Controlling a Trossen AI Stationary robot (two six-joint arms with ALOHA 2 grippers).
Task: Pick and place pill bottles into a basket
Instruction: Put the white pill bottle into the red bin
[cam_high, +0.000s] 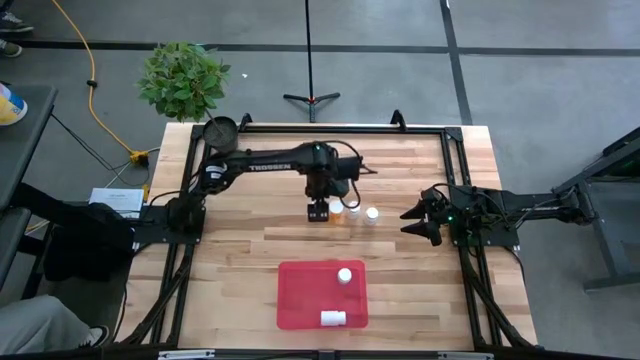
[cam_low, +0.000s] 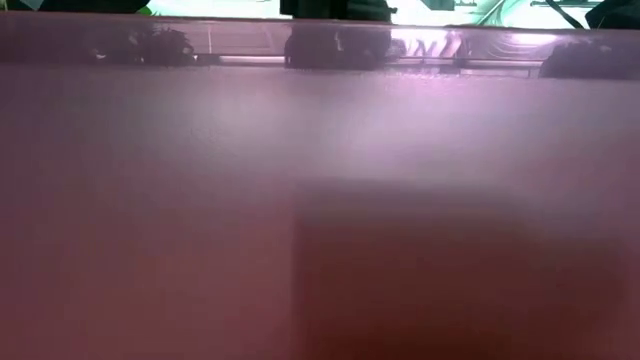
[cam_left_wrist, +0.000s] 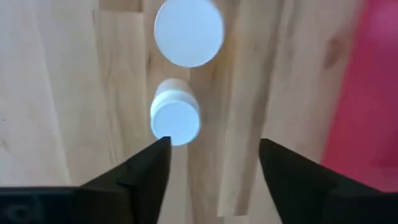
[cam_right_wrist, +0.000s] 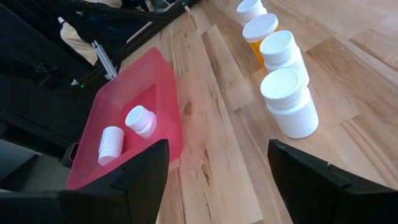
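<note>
While my left gripper (cam_left_wrist: 211, 165) hangs over the row of bottles at mid-table, its fingers stand apart with nothing between them. Each bottle is a small cylinder with a white round cap; one (cam_right_wrist: 260, 36) has an orange body, the others I see are white. I count four in the row (cam_right_wrist: 288, 102) in my right wrist view, standing upright close beside each other, and two more inside the basket (cam_high: 300, 300), a shallow red tray near the table's front edge: one upright (cam_high: 344, 274), one lying on its side (cam_high: 333, 318). My right gripper (cam_right_wrist: 217, 180) waits open at the table's right side.
</note>
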